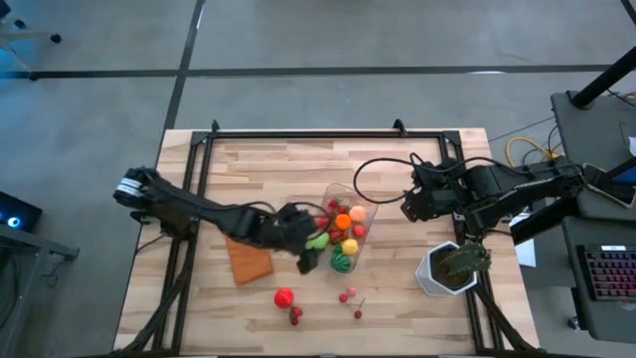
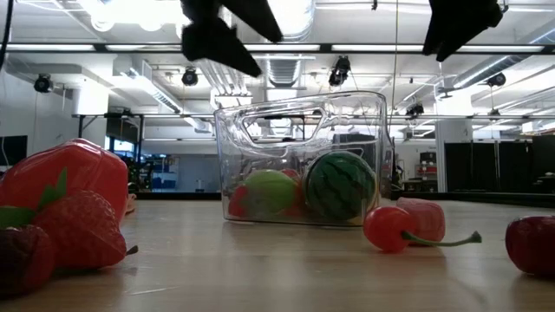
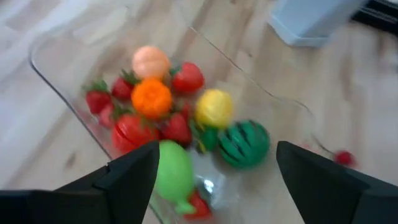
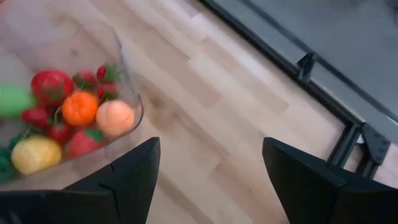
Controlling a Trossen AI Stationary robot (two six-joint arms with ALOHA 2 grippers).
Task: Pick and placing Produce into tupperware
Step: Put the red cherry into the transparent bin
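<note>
While most produce (image 1: 343, 231) already sits in the tupperware (image 1: 364, 211) mid-table, several red pieces (image 1: 285, 296) remain loose on the near side. Left gripper (image 1: 310, 251) hovers spread, empty, over the tub's near end; right gripper (image 1: 409, 207), spread, waits beside its far end. Wood table (image 1: 298, 164), grey floor, industrial ceiling lights.

Cut off by the low view's edges: a big strawberry (image 2: 65, 204), a dark red fruit (image 2: 532, 243), both arms above.
</note>
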